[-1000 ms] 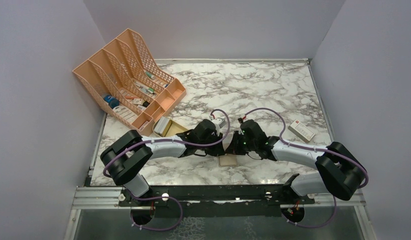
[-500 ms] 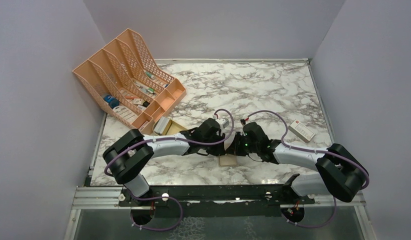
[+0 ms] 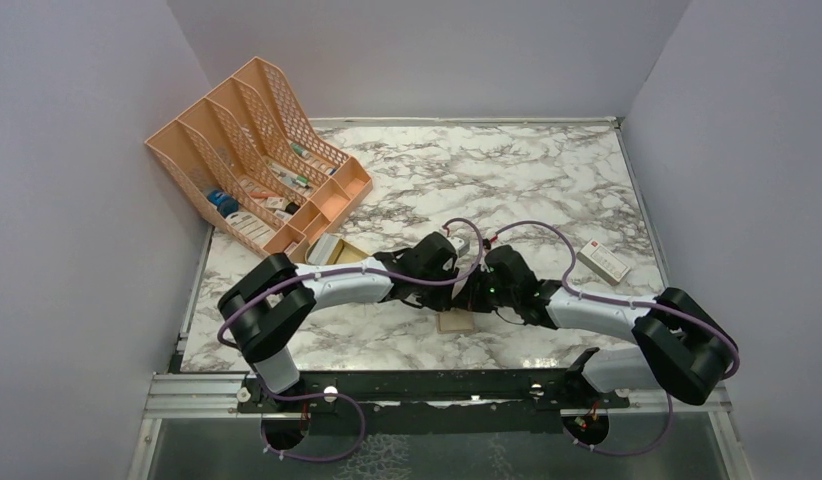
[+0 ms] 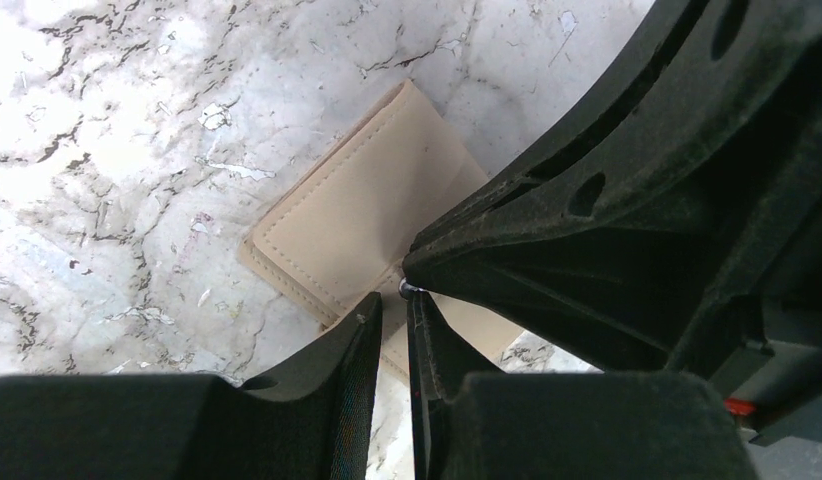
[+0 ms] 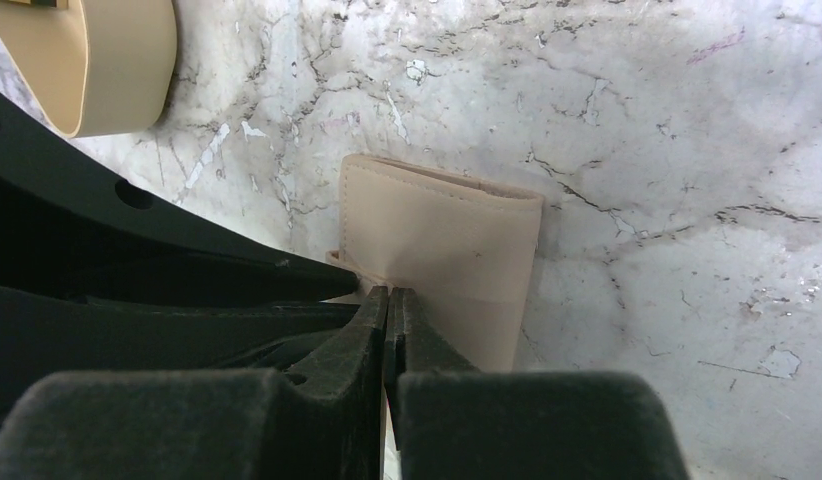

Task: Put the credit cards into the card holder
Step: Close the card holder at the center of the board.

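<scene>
The tan card holder lies folded shut on the marble, near the front edge, under both grippers. In the right wrist view my right gripper is shut, its tips pinching the near left edge of the card holder, whose cover puckers up toward them. My left gripper pinches the edge of the card holder with a narrow gap between its fingers and the tan cover in that gap. From above, the left gripper and right gripper almost touch. I cannot make out the credit cards.
An orange mesh file rack stands at the back left. A beige oval dish sits just in front of it, close to the left arm, and shows as the dish in the right wrist view. A white box with a red mark lies at the right.
The left arm has turned its gripper a little, still beside the right one over the card holder. The right gripper's fingers have closed the last little bit.
</scene>
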`<move>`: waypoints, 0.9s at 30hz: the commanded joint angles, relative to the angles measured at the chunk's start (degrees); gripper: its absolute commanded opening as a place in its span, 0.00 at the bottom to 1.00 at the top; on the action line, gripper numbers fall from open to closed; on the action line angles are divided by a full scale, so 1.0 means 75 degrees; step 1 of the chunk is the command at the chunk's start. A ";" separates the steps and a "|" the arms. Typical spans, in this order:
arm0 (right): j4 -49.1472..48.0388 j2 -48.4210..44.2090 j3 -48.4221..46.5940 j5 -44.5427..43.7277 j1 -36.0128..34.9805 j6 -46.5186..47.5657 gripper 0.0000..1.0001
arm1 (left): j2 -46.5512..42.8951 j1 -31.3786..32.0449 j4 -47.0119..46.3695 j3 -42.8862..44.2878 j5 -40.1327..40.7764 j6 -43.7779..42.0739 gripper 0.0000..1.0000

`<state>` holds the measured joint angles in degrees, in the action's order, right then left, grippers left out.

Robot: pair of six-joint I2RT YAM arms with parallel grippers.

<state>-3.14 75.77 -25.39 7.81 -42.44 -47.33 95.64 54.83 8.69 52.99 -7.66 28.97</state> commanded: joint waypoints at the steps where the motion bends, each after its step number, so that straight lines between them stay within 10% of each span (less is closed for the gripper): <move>1: 0.1661 0.0417 0.0534 -0.0567 -0.0269 0.0179 0.01 | 0.0732 -0.0023 0.0893 0.0080 0.0783 -0.0339 0.19; 17: 0.1989 -0.0513 0.0763 -0.1095 -0.0353 -0.0172 0.01 | 0.1015 0.0050 0.0932 0.0246 0.0853 -0.0042 0.20; 27: 0.2683 -0.1872 -0.0436 -0.1092 -0.0353 -0.0217 0.32 | -0.0995 -0.0012 0.0347 0.0051 0.1298 0.0638 0.26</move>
<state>8.32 66.28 -25.32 1.17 -44.69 -49.60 95.85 55.55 11.40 55.18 -5.43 31.14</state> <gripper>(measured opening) 0.287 0.238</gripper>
